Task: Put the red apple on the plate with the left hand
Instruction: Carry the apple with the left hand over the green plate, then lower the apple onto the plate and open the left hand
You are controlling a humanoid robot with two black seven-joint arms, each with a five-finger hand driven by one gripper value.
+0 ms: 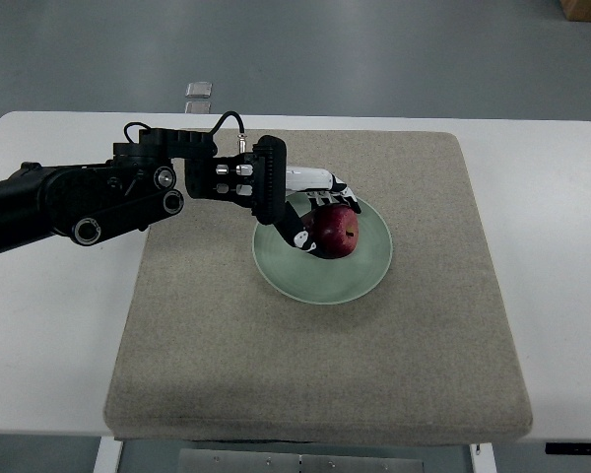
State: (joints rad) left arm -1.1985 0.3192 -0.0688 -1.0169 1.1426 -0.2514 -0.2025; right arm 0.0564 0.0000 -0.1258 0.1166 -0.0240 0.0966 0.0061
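A red apple [335, 233] rests on the pale green plate [360, 277] near the middle of the beige mat. My left hand [317, 205] reaches in from the left on a black arm. Its white fingers [320, 181] curl over the apple's far and left sides, with the thumb at the near left. The fingers are still touching the apple. The right arm does not show.
The beige mat [315, 384] covers most of the white table [552, 256]. A small clear object [199, 89] lies on the floor beyond the table's far edge. A brown box corner [586, 8] shows at the top right.
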